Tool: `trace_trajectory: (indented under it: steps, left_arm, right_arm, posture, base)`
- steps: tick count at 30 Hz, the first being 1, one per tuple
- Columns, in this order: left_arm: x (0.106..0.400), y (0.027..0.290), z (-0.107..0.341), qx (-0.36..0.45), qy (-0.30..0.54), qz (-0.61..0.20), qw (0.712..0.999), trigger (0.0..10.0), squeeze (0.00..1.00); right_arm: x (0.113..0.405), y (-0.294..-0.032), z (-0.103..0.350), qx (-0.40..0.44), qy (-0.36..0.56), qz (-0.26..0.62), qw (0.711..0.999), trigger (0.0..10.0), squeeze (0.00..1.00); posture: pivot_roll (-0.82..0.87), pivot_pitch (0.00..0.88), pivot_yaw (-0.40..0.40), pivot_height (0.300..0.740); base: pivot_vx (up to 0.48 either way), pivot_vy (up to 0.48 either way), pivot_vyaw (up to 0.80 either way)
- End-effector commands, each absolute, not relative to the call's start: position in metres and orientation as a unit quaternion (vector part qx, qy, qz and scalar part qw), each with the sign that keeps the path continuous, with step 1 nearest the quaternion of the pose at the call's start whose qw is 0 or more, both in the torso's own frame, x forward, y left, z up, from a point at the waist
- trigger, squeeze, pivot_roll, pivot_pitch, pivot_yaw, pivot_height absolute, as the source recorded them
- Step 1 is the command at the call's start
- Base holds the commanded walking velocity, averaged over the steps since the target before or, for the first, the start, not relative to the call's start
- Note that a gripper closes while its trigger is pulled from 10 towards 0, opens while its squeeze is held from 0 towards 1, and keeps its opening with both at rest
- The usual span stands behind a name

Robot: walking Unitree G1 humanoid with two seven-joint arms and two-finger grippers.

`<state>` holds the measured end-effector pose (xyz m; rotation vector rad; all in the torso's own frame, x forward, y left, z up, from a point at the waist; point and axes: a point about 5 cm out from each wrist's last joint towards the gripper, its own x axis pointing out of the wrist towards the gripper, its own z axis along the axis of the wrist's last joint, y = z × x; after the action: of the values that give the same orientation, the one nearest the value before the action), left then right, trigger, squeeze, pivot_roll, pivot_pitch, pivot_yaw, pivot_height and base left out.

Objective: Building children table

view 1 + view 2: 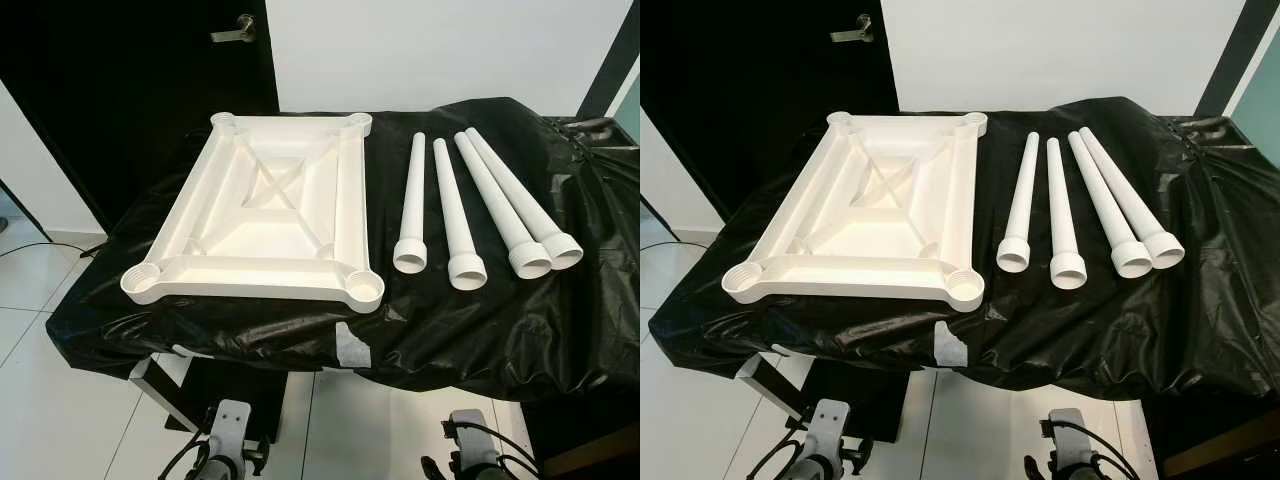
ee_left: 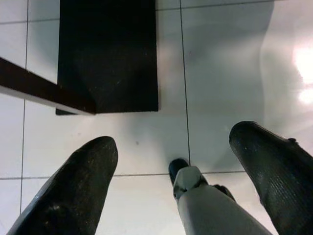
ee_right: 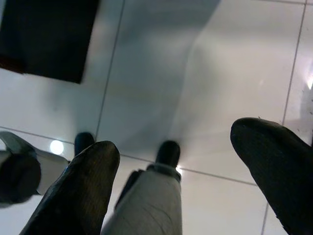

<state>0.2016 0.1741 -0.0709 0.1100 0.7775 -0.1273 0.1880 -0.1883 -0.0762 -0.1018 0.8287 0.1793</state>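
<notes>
A white plastic tabletop (image 1: 270, 215) lies upside down on the left part of a table draped in black plastic sheet (image 1: 470, 320), with a round leg socket at each corner. Several white tapered legs (image 1: 455, 215) lie side by side to its right, wide ends toward me. Both arms hang low below the table's front edge, wrists seen at the bottom of the eye views. My left gripper (image 2: 173, 178) is open over the floor, holding nothing. My right gripper (image 3: 173, 178) is also open and holds nothing.
A dark door (image 1: 140, 80) with a metal handle stands behind the table at the left, a white wall (image 1: 440, 50) behind. White floor tiles (image 1: 60, 400) lie below. A strip of white tape (image 1: 350, 350) hangs at the sheet's front edge. My own legs and feet appear in the wrist views.
</notes>
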Motion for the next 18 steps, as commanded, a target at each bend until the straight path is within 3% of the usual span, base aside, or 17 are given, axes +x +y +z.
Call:
trace_trajectory:
  steps: [1, 9, 18]
  left_arm:
    - [0.2, 0.165, -0.069, 0.02, 0.374, -0.152, 0.915, 10.0, 0.0]
    - [0.203, 0.16, -0.063, 0.007, 0.341, -0.212, 0.916, 10.0, 0.0]
    - [0.191, 0.156, -0.06, 0.019, 0.325, -0.325, 0.888, 10.0, 0.0]
  right_arm:
    - [0.19, -0.183, -0.075, -0.034, 0.394, 0.095, 0.913, 10.0, 0.0]
    - [0.201, -0.167, -0.067, -0.018, 0.356, 0.159, 0.921, 10.0, 0.0]
    - [0.199, -0.156, -0.062, -0.007, 0.33, 0.27, 0.905, 10.0, 0.0]
  posture:
    - [0.13, 0.0, 0.002, 0.74]
    - [0.13, 0.0, -0.003, 0.74]
    - [0.13, 0.0, -0.002, 0.74]
  base:
    - [0.0, 0.0, 0.0]
    - [0.0, 0.0, 0.0]
    - [0.0, 0.0, 0.0]
